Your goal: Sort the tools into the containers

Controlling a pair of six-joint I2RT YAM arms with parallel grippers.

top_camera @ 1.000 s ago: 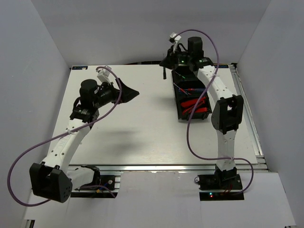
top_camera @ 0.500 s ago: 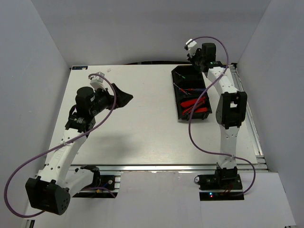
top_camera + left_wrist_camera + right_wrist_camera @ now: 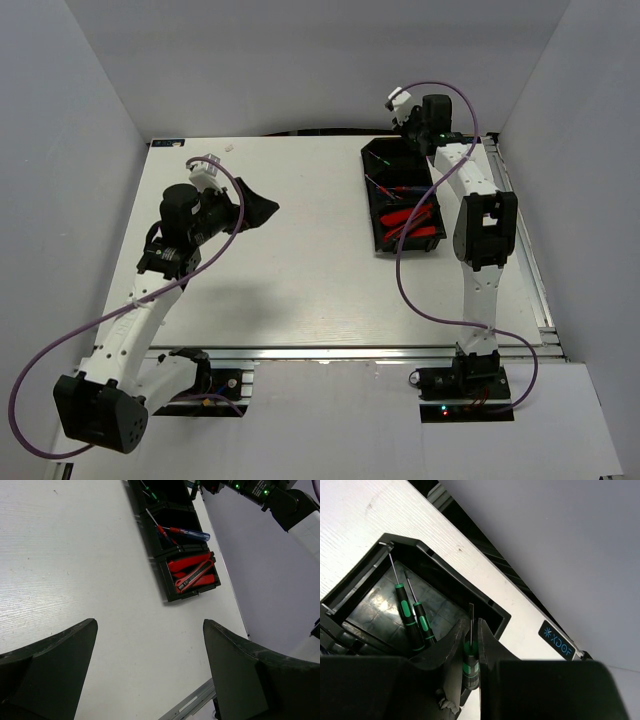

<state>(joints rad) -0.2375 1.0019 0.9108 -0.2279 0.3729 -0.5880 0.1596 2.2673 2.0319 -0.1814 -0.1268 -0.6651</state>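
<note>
The black three-compartment tray [image 3: 368, 205] lies at the far right. My right gripper [image 3: 472, 622] is shut on a black-and-green precision screwdriver [image 3: 471, 661], held over the far corner of the tray's far compartment [image 3: 492, 611]. Two more precision screwdrivers [image 3: 406, 614] lie in that compartment. In the top view the right gripper [image 3: 412, 128] is at the tray's far end. The middle compartment holds a blue-handled screwdriver [image 3: 194, 533] and a red-handled one [image 3: 161, 529]. The near compartment holds the red-and-black knives [image 3: 192, 572]. My left gripper [image 3: 150, 622] is open and empty above the bare table, left of centre [image 3: 262, 208].
The white table [image 3: 300, 270] has a metal rail along its near edge [image 3: 350, 352] and along its right side. Grey walls close in the left, far and right sides. Purple cables [image 3: 400, 270] loop off both arms.
My right gripper has moved from the tray's far left corner to its far right end, still holding the screwdriver. My left arm has drawn back a little to the left.
</note>
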